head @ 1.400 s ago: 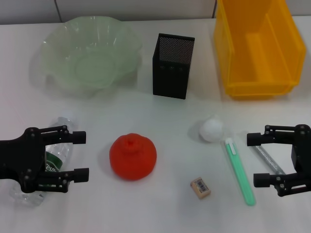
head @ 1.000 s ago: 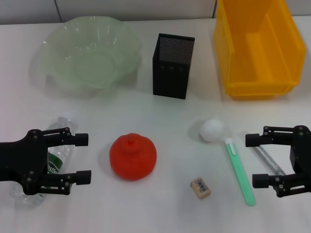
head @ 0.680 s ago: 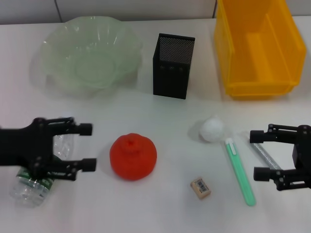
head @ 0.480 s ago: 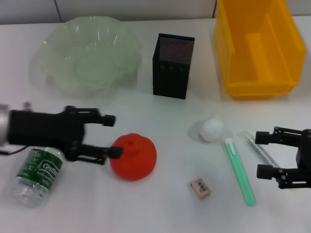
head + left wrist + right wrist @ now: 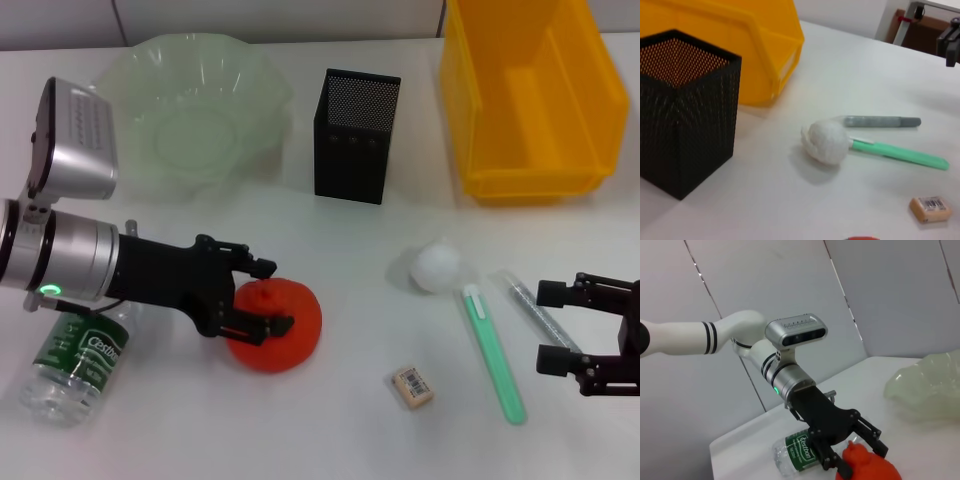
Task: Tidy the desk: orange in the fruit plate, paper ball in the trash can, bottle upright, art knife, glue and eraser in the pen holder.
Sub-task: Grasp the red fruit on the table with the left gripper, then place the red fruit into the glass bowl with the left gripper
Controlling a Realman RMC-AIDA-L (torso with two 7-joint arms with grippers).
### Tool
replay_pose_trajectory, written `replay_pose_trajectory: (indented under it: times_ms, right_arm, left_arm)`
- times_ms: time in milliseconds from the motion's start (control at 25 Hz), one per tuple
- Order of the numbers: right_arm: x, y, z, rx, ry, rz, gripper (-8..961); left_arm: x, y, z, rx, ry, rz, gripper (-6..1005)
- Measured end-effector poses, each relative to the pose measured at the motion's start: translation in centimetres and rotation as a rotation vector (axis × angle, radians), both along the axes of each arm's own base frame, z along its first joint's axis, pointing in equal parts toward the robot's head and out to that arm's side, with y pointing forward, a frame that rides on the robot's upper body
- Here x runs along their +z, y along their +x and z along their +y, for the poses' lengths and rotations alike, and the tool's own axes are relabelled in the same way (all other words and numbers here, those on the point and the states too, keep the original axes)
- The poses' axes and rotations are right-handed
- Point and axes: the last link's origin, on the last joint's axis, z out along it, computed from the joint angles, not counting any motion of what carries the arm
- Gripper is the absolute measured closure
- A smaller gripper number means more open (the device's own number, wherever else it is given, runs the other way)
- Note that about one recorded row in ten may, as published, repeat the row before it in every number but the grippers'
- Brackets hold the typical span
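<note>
Left claw (image 5: 268, 296) straddles orange (image 5: 285, 330), bottle (image 5: 799, 452) behind.

The left gripper (image 5: 268, 296) sits with open fingers around the orange (image 5: 280, 325), blocking the lower-left centre of the head view. The lying bottle (image 5: 75, 355) fills the lower-left corner. Open desk (image 5: 360, 260) runs across the middle, between the orange and the pen holder (image 5: 356, 135) above. Lower right is crowded: paper ball (image 5: 437, 267), green knife (image 5: 492, 350), grey stick (image 5: 540, 318), eraser (image 5: 412, 387), and the right gripper (image 5: 556, 327) at the edge.
</note>
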Motion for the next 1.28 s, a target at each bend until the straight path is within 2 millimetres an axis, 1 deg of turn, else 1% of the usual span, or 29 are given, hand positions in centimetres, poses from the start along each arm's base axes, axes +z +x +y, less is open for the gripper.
replay_pose_trajectory:
  times_ms: [40, 240, 480, 520, 560, 680, 720, 760, 880, 920, 960, 1000, 1040, 1080, 1120, 1160, 1280]
  right_arm:
    - [0.0, 0.0, 0.0, 0.0, 0.0, 0.0, 131]
    - [0.0, 0.0, 0.0, -0.001, -0.001, -0.002, 132]
    - [0.0, 0.0, 0.0, 0.0, -0.002, -0.002, 134]
    - [0.0, 0.0, 0.0, -0.001, -0.002, -0.002, 134]
    - [0.1, 0.1, -0.1, -0.005, 0.001, -0.001, 135]
    - [0.1, 0.2, -0.2, -0.009, 0.005, -0.001, 135]
    - [0.4, 0.4, -0.2, -0.021, 0.023, 0.005, 136]
    - [0.4, 0.4, -0.2, -0.021, 0.023, 0.005, 136]
    - [0.8, 0.6, -0.1, -0.043, 0.06, 0.018, 137]
    - [0.9, 0.7, -0.1, -0.056, 0.076, 0.028, 137]
    - [0.9, 0.7, -0.1, -0.056, 0.076, 0.028, 138]
    - [0.7, 0.8, -0.1, -0.067, 0.081, 0.039, 138]
    - [0.7, 0.8, -0.1, -0.067, 0.081, 0.039, 138]
    - [0.6, 0.8, -0.1, -0.072, 0.081, 0.043, 138]
    - [0.5, 0.7, -0.1, -0.076, 0.079, 0.048, 139]
    - [0.5, 0.7, -0.1, -0.076, 0.079, 0.048, 139]
    - [0.3, 0.8, -0.1, -0.083, 0.076, 0.056, 140]
  left_arm:
    - [0.0, -0.1, -0.1, 0.001, -0.001, 0.0, 152]
    - [0.0, -0.2, -0.4, 0.005, -0.012, -0.008, 262]
    - [0.0, 0.1, -0.6, 0.005, -0.02, -0.03, 460]
    - [0.3, 0.2, -0.6, 0.01, -0.018, -0.046, 493]
    - [1.0, 0.6, -0.6, 0.017, -0.001, -0.099, 526]
    - [1.6, 0.9, -0.4, 0.021, 0.021, -0.138, 580]
    - [3.5, 1.8, 0.4, 0.055, 0.102, -0.262, 598]
    - [3.5, 1.8, 0.4, 0.055, 0.102, -0.262, 616]
    - [6.9, 2.7, 2.3, 0.14, 0.227, -0.406, 675]
    - [8.4, 2.9, 3.6, 0.167, 0.309, -0.441, 698]
    - [8.4, 2.9, 3.6, 0.167, 0.309, -0.441, 722]
    - [9.3, 2.6, 5.2, 0.214, 0.429, -0.459, 745]
    - [9.3, 2.6, 5.2, 0.214, 0.429, -0.459, 732]
    - [9.7, 2.2, 6.0, 0.247, 0.498, -0.464, 719]
    - [10.1, 1.4, 7.4, 0.314, 0.616, -0.458, 706]
    - [10.1, 1.4, 7.4, 0.314, 0.616, -0.458, 692]
    - [9.8, 0.3, 8.4, 0.38, 0.7, -0.433, 653]
